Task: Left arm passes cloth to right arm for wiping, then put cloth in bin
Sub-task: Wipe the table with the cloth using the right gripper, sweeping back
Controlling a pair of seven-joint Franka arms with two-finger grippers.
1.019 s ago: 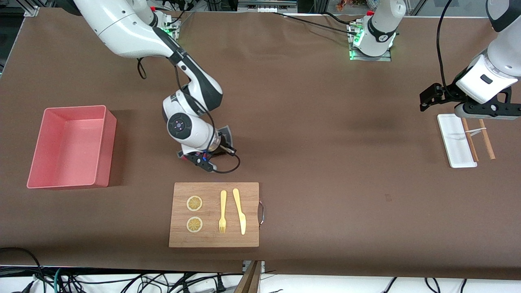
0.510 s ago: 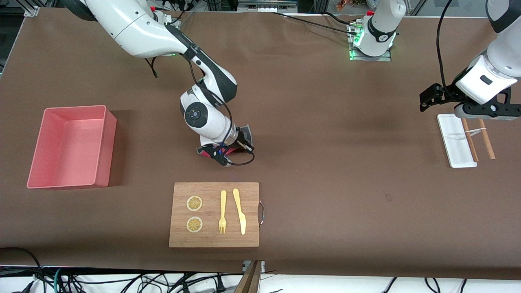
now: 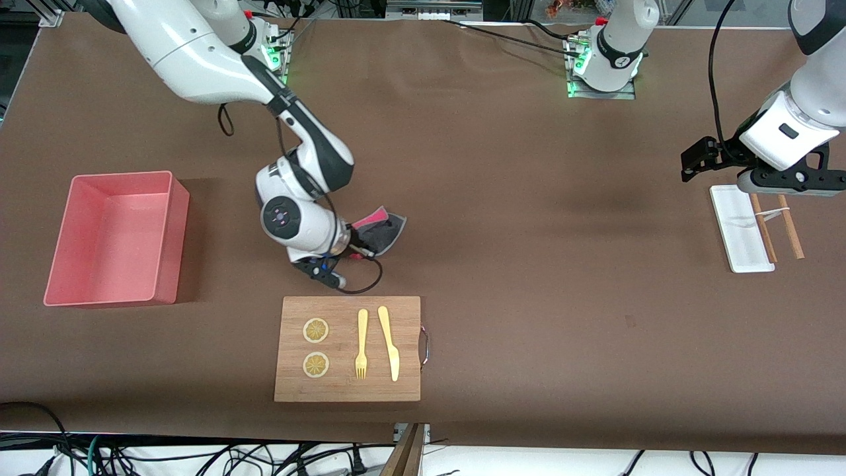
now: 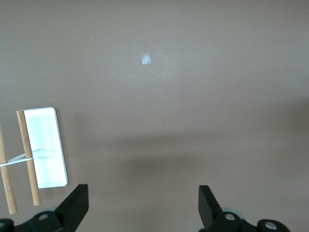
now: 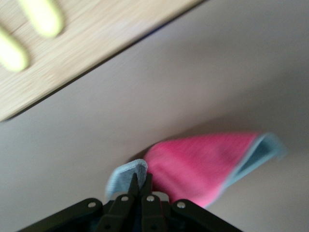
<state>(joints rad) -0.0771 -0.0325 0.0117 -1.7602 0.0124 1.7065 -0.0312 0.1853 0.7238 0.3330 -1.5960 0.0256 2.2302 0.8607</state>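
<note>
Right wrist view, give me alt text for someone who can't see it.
The right gripper, fingers shut, pinches an edge of the cloth, which trails over the brown table showing its magenta-pink face with grey edges. A corner of the wooden cutting board lies nearby, carrying blurred yellow utensils.

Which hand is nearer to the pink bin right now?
The right one. The right hand, shut on the cloth, is by the cutting board, some way from the bin. The left hand waits open over the white tray at the table's left-arm end.
</note>
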